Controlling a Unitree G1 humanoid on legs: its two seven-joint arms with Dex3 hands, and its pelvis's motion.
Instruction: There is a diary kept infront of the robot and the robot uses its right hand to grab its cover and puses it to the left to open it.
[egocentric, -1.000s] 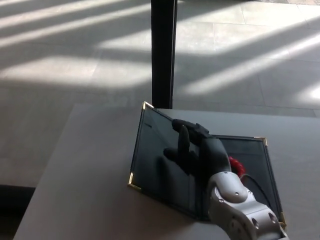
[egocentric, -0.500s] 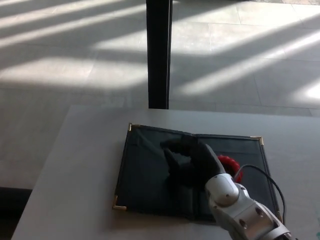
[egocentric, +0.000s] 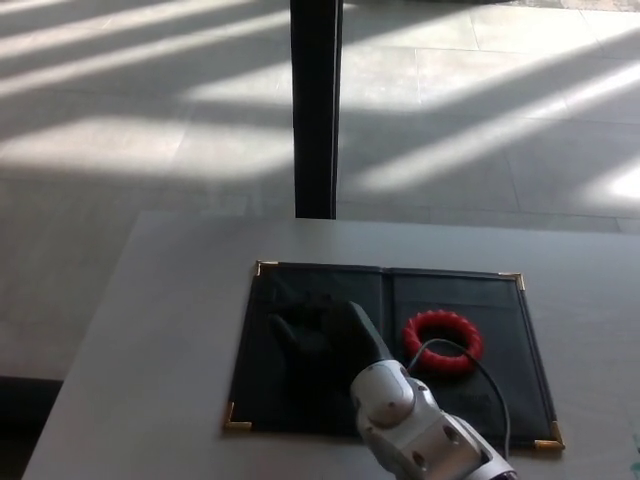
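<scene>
Now that the cover has swung fully over from the raised slant it had a second ago, we see the diary (egocentric: 390, 350) lying open and flat on the grey table (egocentric: 160, 330), both leaves spread before the robot. Nearest us, our right arm's white wrist leads up to the right hand (egocentric: 320, 335), which rests palm-down on the left leaf, black fingers spread and gripping nothing. We judge the opening essentially done; only withdrawal remains. Across the spine, a red ribbed ring (egocentric: 443, 341) lies on the right leaf. Dark, smooth, faintly glossy panels carry small brass corner caps. Beyond the table's far edge, a black post (egocentric: 315, 110) stands on pale, sun-striped floor tiles.
</scene>
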